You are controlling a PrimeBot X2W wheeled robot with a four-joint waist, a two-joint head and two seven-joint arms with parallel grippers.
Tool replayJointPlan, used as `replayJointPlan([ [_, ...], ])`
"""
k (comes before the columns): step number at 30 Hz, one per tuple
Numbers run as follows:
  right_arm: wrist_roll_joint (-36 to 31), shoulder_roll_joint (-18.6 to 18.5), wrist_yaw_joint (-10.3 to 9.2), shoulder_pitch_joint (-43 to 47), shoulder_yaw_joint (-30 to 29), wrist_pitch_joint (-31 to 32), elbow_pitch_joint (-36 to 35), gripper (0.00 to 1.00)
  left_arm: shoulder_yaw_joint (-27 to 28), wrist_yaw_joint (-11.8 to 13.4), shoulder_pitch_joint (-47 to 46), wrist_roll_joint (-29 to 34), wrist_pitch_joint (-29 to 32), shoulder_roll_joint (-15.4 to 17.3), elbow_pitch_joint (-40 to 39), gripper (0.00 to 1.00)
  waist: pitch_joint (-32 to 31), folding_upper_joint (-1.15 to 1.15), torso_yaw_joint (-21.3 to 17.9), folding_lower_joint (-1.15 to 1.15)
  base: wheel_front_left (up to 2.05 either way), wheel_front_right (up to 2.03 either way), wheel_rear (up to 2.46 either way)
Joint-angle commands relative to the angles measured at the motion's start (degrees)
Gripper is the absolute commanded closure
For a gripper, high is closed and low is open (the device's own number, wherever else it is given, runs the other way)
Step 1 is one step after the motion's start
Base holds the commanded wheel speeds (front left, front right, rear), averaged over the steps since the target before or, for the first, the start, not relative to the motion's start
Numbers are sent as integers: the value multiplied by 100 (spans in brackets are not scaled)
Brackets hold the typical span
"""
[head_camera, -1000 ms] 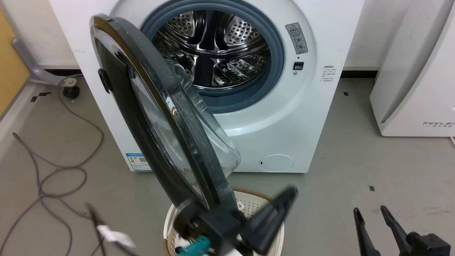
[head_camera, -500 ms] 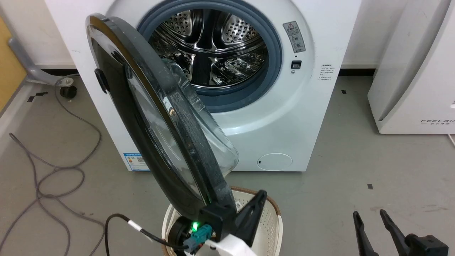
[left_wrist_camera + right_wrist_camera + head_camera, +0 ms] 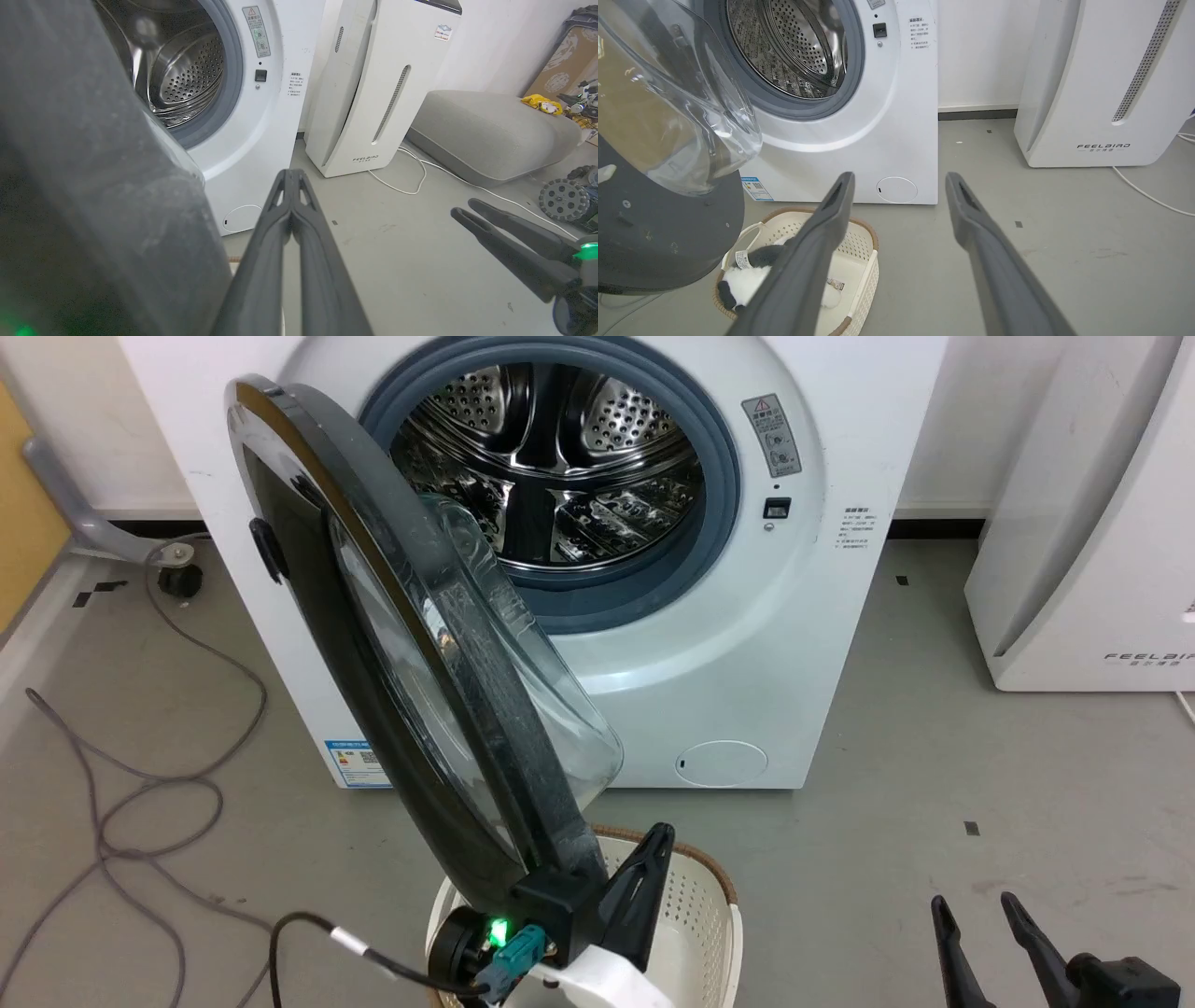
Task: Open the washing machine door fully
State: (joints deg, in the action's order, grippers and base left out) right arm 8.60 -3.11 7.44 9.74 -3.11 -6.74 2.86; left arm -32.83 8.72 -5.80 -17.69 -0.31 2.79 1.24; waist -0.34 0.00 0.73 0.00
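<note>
My left gripper [image 3: 290, 173] has its fingers pressed together on nothing, just beside the lower edge of the washing machine door [image 3: 439, 709]; whether they touch is unclear. My right gripper [image 3: 896, 179] is spread and empty, well apart. The door stands part-open, edge-on to me, slanting down from upper left, its glass bowl facing the washing machine [image 3: 747, 644].

The washing machine door [image 3: 401, 653] juts out half-open, blocking everything just left of my left gripper [image 3: 658, 837], with the basket [image 3: 721, 933] below. My right gripper [image 3: 971, 902] faces bare floor [image 3: 887, 821] between the washing machine [image 3: 747, 644] and the white appliance [image 3: 1074, 569]. Cables [image 3: 140, 784] litter the floor's left side.
</note>
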Motion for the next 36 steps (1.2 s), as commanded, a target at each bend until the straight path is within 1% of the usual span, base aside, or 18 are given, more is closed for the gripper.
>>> replayJointPlan([
  [1, 22, 24, 5, 17, -14, -35, 16, 0, 93, 96, 75, 44, -50, 82, -33, 100, -10, 0, 13, 0, 0, 0, 0],
  [12, 31, 24, 5, 53, -79, -78, 54, 0, 221, 392, 696, -5, -34, 342, -625, 100, -58, 0, 194, 0, 0, 0, 0],
  [21, 20, 24, 5, 115, -170, -85, 46, 0, 476, 736, 1332, -88, 59, 615, -1235, 100, -66, 0, 561, 0, 0, 0, 0],
  [27, 30, 24, 5, 167, -280, -74, 31, 0, 812, 1043, 1698, -125, 69, 805, -1490, 100, -50, 0, 890, 0, 0, 0, 0],
  [28, 30, 24, 5, 167, -280, -74, 31, 0, 812, 1043, 1698, -125, 69, 805, -1490, 100, -50, 0, 890, 0, 0, 0, 0],
  [36, 32, 24, 5, 129, -291, -35, 4, 0, 1447, 1402, 2008, -182, -4, 1116, -1624, 100, -9, 0, 1150, 0, 0, 0, 0],
])
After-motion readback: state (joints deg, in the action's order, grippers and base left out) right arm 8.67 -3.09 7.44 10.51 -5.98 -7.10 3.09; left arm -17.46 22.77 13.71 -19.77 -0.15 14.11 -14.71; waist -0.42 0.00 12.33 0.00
